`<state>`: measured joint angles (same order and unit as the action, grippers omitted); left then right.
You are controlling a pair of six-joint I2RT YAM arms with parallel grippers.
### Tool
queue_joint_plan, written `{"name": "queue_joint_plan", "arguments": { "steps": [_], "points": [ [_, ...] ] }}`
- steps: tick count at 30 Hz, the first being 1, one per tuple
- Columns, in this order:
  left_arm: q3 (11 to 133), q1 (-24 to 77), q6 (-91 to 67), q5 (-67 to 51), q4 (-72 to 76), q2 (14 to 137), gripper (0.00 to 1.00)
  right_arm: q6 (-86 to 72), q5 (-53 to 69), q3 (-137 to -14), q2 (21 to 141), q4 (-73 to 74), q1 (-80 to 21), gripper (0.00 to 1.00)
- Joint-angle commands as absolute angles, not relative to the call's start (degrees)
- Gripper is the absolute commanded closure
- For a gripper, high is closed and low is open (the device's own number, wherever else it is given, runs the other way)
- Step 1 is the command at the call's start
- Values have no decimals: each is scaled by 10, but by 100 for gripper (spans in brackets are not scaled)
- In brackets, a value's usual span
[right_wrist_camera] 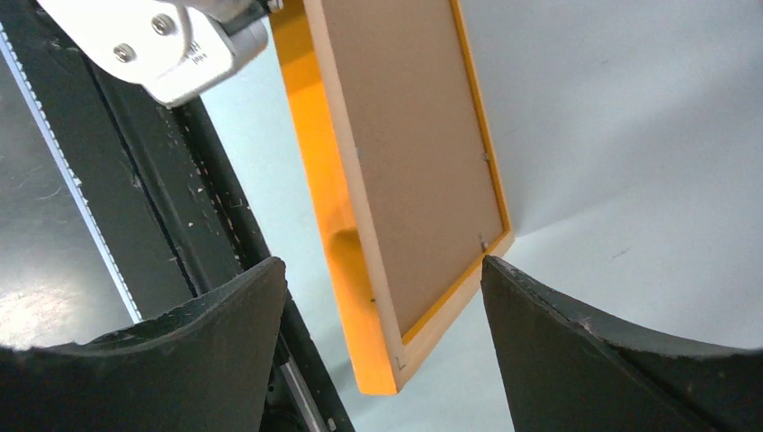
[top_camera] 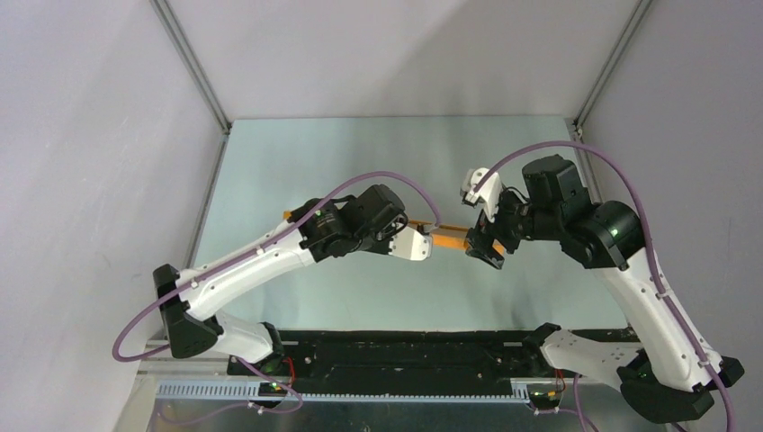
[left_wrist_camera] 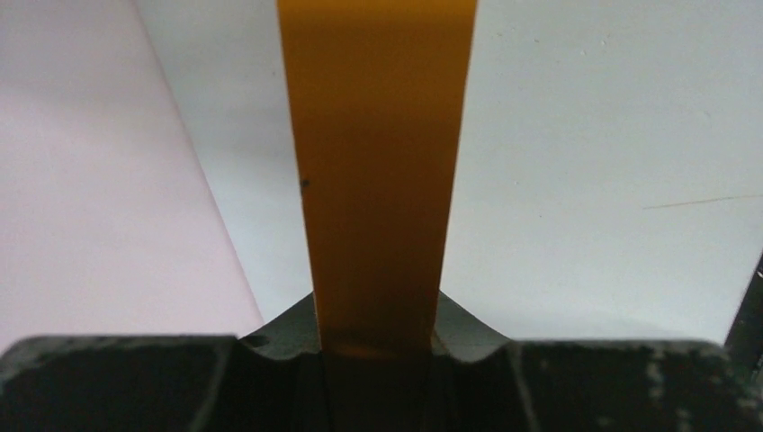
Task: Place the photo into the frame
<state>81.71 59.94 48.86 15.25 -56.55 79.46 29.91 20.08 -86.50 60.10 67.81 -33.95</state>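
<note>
Clamping frame (right_wrist_camera: pixel 319 198) rim in left jaws alone, right jaws spread empty: may swing, slip, drop onto worktop (top_camera: pixel 360 162).

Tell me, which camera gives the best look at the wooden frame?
The right wrist view: the frame shows most of its back and one orange side. The left wrist view shows only one orange edge, close up. The top view shows just a thin orange sliver.

Left end effector (left_wrist_camera: pixel 378 344) clamped, right (right_wrist_camera: pixel 384 270) splayed
</note>
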Motion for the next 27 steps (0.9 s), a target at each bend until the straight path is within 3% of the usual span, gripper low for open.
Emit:
{"name": "queue_joint_plan", "arguments": {
  "steps": [1, 27],
  "points": [
    [876, 603, 478, 139, -586, 778, 100, 292, 164, -865, 589, 659, -358, 17],
    [987, 585, 465, 104, -671, 864, 100, 317, 64, -854, 612, 642, -458, 19]
  ]
}}
